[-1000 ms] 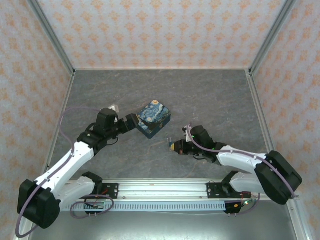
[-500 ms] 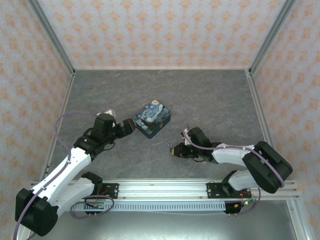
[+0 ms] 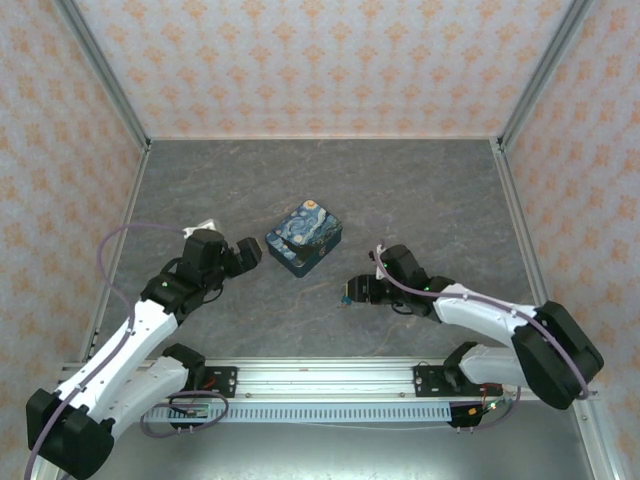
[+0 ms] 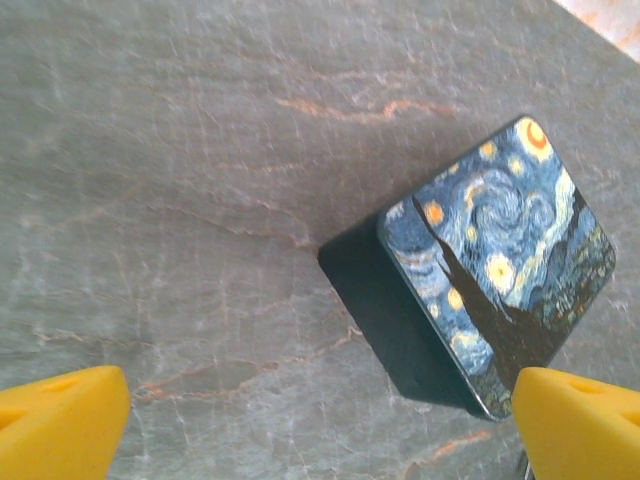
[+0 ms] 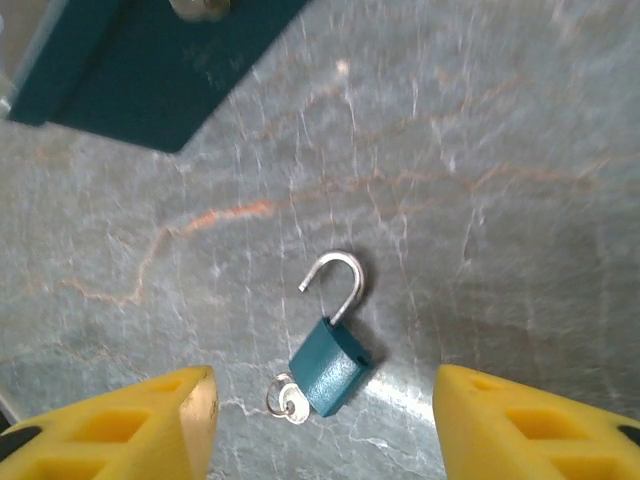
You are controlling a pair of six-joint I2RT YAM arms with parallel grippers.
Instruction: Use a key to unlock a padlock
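The teal padlock [image 5: 330,370] lies flat on the stone-patterned floor, its silver shackle [image 5: 338,280] swung open and free at one end. A small silver key [image 5: 294,403] on a ring sits in the lock's bottom. My right gripper [image 5: 325,440] hovers just short of the lock, open, its yellow fingers [image 5: 150,420] wide on both sides and touching nothing. From above, the right gripper [image 3: 350,291] is in front of the tin. My left gripper [image 3: 250,255] is open and holds nothing, its fingertips [image 4: 60,420] a little back from the tin's left corner.
The blue-and-yellow swirl-printed tin [image 3: 304,236] stands mid-floor, also close ahead in the left wrist view [image 4: 500,300]; its dark side [image 5: 150,70] is at the top left of the right wrist view. Patterned walls [image 3: 320,60] enclose the floor.
The left gripper has drawn back from the tin toward the near left. The right gripper shifted slightly near the padlock. The tin stayed put.
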